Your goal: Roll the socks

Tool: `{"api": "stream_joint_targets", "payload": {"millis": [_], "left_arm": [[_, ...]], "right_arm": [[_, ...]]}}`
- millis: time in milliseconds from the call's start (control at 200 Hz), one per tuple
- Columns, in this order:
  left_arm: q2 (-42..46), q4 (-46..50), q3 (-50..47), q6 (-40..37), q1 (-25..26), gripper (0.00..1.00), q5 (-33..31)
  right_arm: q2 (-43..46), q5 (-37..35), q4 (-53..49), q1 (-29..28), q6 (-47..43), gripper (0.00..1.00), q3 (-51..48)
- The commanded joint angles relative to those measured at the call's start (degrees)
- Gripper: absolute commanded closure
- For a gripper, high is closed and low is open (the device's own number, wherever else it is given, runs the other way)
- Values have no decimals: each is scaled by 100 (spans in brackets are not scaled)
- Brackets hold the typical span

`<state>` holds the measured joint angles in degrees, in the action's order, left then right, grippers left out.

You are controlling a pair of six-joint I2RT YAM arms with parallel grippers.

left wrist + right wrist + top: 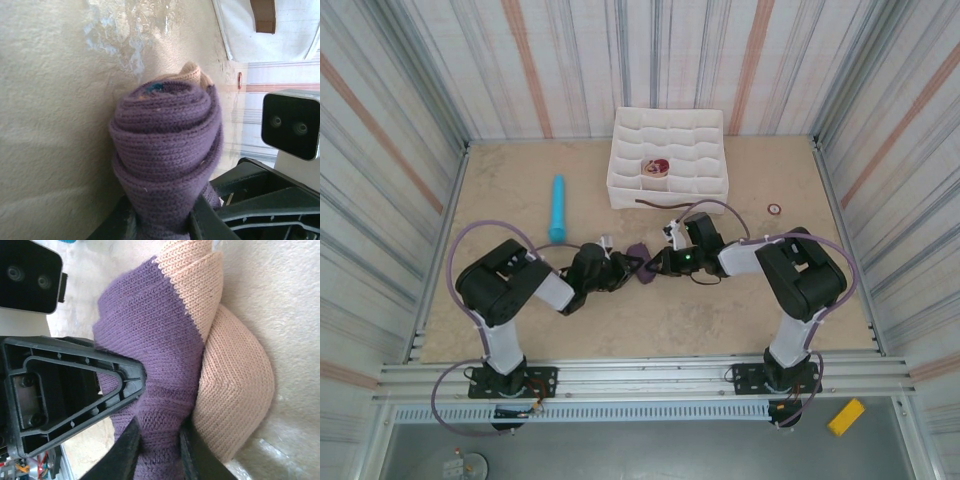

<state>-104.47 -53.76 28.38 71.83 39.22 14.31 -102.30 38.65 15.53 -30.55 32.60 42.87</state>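
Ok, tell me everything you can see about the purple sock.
The purple sock is ribbed knit, wound into a tight roll, with spiral layers showing at its end and a fleck of blue inside. It sits on the beige table between the two arms. The left end effector grips one end and the right end effector pinches a fold. Beige knit presses against its side.

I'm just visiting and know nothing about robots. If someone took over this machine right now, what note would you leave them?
The left fingers are shut on the purple sock, near the base of its roll.
The right fingers pinch the same purple sock from the other side.
Socks: at the middle of the table, the purple wound into a tight coil, its beige part bundled against it.
Done: most of the rolling.
Left: probably tucking the roll closed, then letting go.
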Motion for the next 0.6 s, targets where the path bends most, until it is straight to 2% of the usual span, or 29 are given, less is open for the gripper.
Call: {"api": "stream_joint_targets", "payload": {"millis": [0,75,225,451,596], "left_arm": [[199,1880,136,-509,103,99,-168],[358,2318,284,-789,81,100,-175],[357,2519,396,-1021,-15,100,-30],[251,2557,427,-1228,-74,100,133],[237,2528,453,-1308,-81,100,151]], "right_arm": [[24,-328,-1174,72,46,66,-165],[159,-224,-1382,126,36,55,-45],[452,-318,-2027,231,-41,44,281],[569,-368,-2936,356,-193,36,778],[383,-394,-2928,356,-193,32,893]]}}
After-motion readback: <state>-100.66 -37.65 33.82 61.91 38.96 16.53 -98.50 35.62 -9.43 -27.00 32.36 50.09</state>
